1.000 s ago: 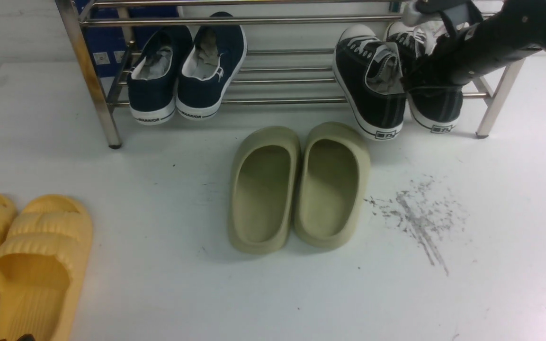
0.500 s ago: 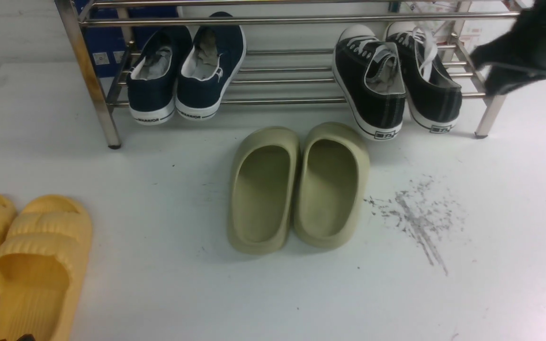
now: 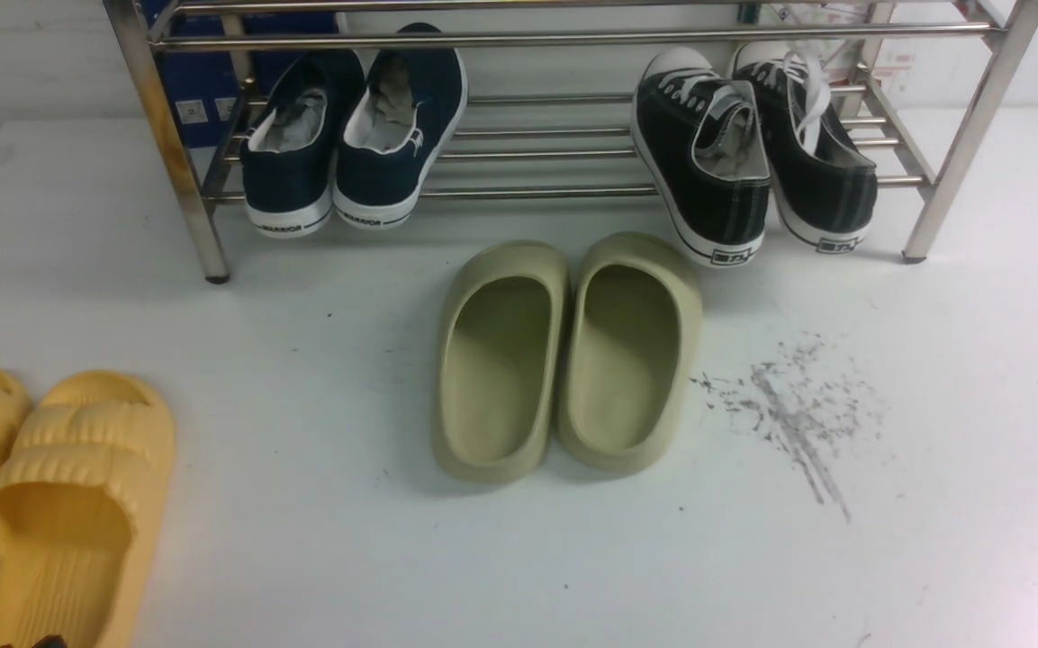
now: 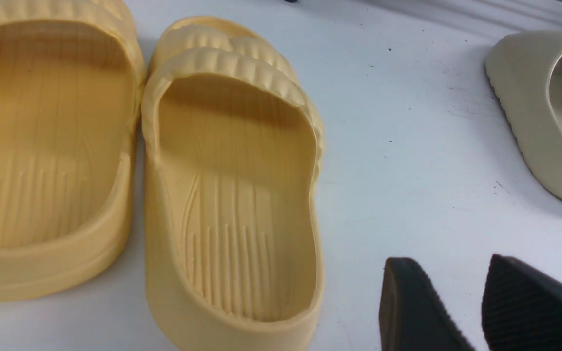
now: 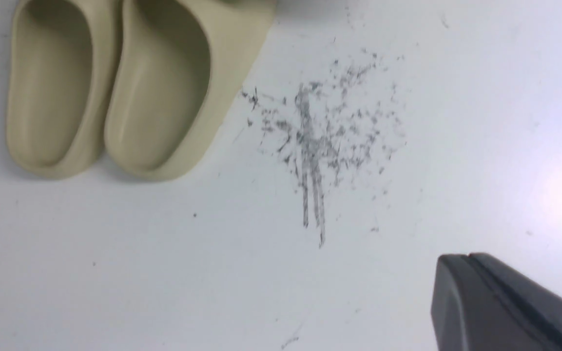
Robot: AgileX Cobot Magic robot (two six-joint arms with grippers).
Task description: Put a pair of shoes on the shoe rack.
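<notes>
Two black canvas sneakers with white toe caps lie on the lower bars of the steel shoe rack (image 3: 555, 38) at its right end, heels toward me: one (image 3: 703, 157) on the left, the other (image 3: 820, 153) on the right. Neither gripper shows in the front view. In the left wrist view my left gripper (image 4: 449, 265) is open and empty above the white floor, beside the yellow slippers (image 4: 232, 180). In the right wrist view my right gripper (image 5: 468, 258) is shut and empty over bare floor near the grey scuff mark (image 5: 315, 136).
Navy sneakers (image 3: 352, 126) sit at the rack's left end. Olive-green slippers (image 3: 568, 351) lie on the floor in front of the rack's middle. Yellow slippers (image 3: 41, 504) lie at the near left. A grey scuff mark (image 3: 793, 409) marks the floor at right.
My right arm has drawn back from the right black sneaker on the rack and gone out of the front view to the right. Both sneakers stay on the rack.
</notes>
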